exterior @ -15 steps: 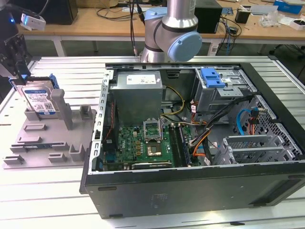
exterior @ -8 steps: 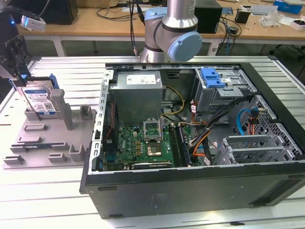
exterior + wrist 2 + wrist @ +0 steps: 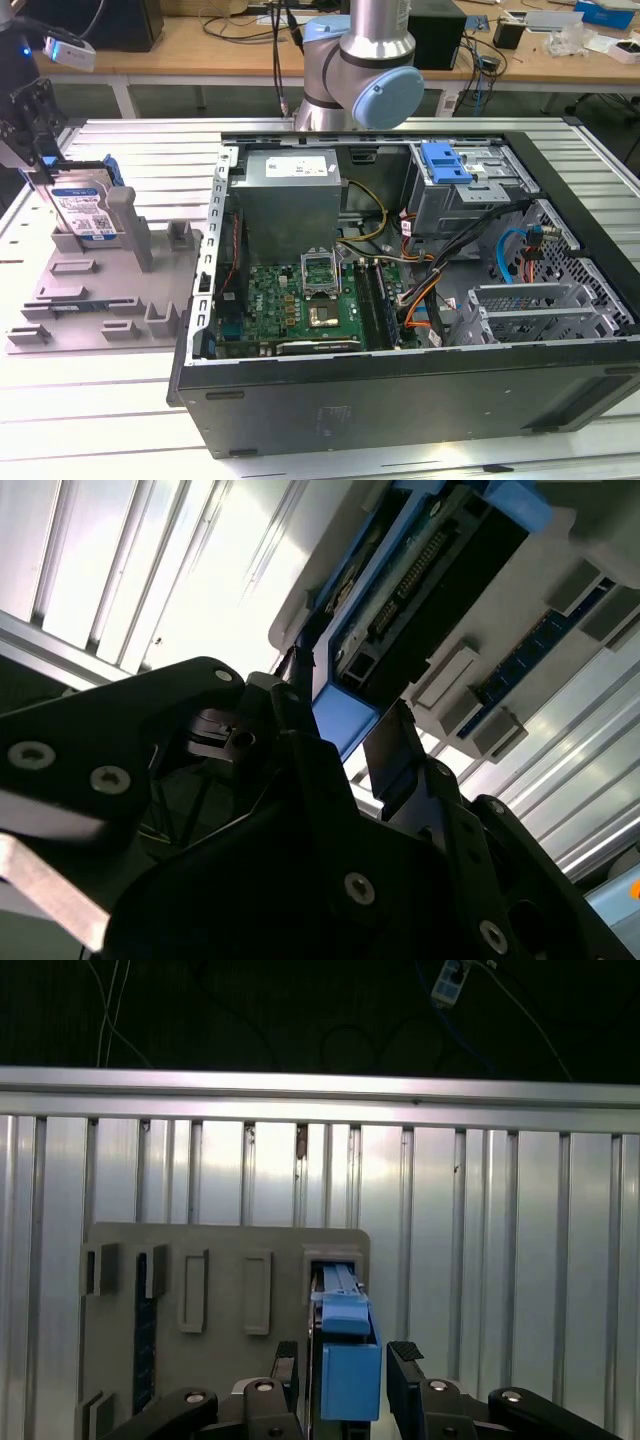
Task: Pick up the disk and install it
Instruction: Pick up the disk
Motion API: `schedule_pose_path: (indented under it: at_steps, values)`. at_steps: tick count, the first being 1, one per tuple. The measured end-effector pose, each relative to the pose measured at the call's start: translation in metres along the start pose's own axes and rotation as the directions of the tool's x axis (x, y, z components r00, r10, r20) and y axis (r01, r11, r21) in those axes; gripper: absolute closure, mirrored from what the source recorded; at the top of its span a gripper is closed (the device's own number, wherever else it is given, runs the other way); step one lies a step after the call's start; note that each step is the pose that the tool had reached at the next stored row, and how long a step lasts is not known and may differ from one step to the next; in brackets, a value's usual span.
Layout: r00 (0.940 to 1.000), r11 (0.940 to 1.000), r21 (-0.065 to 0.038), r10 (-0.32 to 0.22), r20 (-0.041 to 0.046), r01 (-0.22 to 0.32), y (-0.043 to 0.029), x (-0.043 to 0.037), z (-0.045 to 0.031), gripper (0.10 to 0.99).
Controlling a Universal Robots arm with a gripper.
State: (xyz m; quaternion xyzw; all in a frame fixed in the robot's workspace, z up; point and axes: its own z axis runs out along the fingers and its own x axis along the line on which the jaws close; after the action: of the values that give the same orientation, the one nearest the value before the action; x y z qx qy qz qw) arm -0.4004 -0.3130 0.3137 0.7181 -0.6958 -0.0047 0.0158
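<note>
The disk stands on edge in a slot of a grey holder on the slatted metal table, at the exterior view's left, well apart from the open computer case. The gripper sits directly above it. In the first wrist view its fingers are spread to straddle the blue bracket, with slim gaps on either side. The labelled face looks toward the exterior camera. The lower part is sunk in the holder, so the long axis cannot be told.

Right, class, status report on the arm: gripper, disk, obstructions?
Gripper open, straddling disk. Disk upright in grey holder, not yet lifted. Nothing blocking.
</note>
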Motion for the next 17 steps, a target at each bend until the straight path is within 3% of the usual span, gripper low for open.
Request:
schedule_pose_path:
  at_steps: [17]
  values:
    - [0.9999,0.9999,0.000,0.014,0.0005,-0.014,-0.0002,0.0014,0.0069,0.604]
